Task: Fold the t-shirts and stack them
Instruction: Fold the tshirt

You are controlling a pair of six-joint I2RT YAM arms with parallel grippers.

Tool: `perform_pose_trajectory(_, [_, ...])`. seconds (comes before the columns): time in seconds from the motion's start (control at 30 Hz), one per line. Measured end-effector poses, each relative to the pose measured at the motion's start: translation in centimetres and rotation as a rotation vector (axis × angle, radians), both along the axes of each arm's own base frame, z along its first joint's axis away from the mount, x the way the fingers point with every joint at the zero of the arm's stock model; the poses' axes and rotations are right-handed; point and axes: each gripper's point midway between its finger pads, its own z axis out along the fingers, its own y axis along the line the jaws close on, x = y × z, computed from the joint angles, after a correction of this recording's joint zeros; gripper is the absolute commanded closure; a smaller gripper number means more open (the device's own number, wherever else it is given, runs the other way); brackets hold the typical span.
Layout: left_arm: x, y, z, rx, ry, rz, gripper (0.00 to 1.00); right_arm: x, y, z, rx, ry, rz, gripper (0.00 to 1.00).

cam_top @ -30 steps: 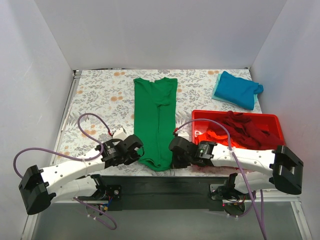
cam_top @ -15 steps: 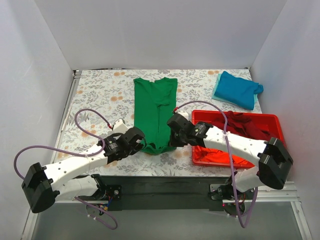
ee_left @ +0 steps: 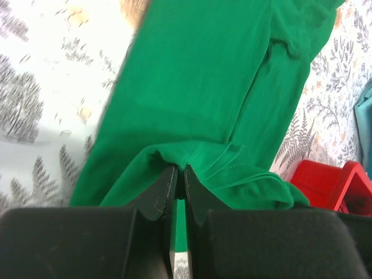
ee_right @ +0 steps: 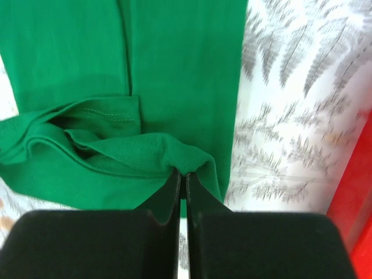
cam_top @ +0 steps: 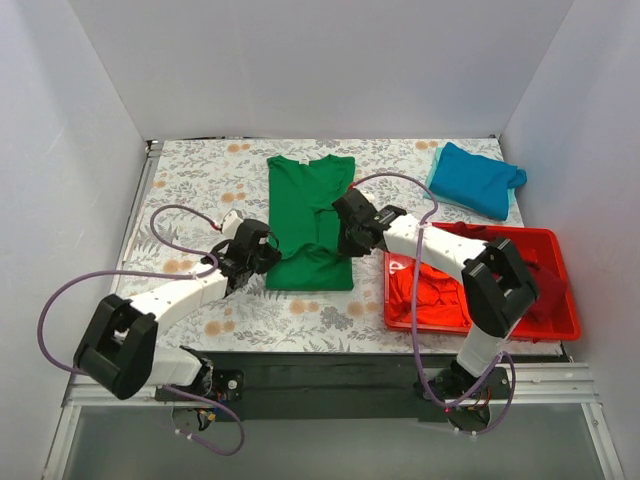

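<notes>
The bright green t-shirt [cam_top: 310, 205] lies in the middle of the flowered table, its bottom part lifted and folding back towards the upper half. My left gripper [cam_top: 268, 250] is shut on the hem's left corner [ee_left: 174, 157]. My right gripper [cam_top: 346, 240] is shut on the hem's right corner [ee_right: 189, 160]. In both wrist views the fingers pinch a peak of green cloth held above the flat layer. A teal blue t-shirt [cam_top: 478, 178] lies folded at the back right. An orange-red t-shirt [cam_top: 432, 292] and a dark maroon one [cam_top: 535, 262] lie crumpled in the red tray [cam_top: 530, 232].
The red tray stands at the right, close beside my right arm, and its edge shows in both wrist views [ee_left: 325, 180] [ee_right: 357, 192]. Grey walls enclose the table on three sides. Purple cables loop from both arms over the near left of the table and the red tray.
Both grippers have carried the green shirt's bottom hem from the near edge away towards the collar. The shirt is now partly folded crosswise, and both arms are stretched further out.
</notes>
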Motion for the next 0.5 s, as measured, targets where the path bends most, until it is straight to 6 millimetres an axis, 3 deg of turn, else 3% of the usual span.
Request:
perform_pose_trajectory(0.2, [3.5, 0.9, -0.4, -0.020, -0.016, -0.003, 1.00, 4.0, -0.8, 0.1, 0.007, -0.010, -0.033, 0.99])
perform_pose_trajectory(0.5, [8.2, 1.0, 0.6, -0.069, -0.059, -0.026, 1.00, 7.9, -1.3, -0.5, 0.015, -0.009, -0.023, 0.99])
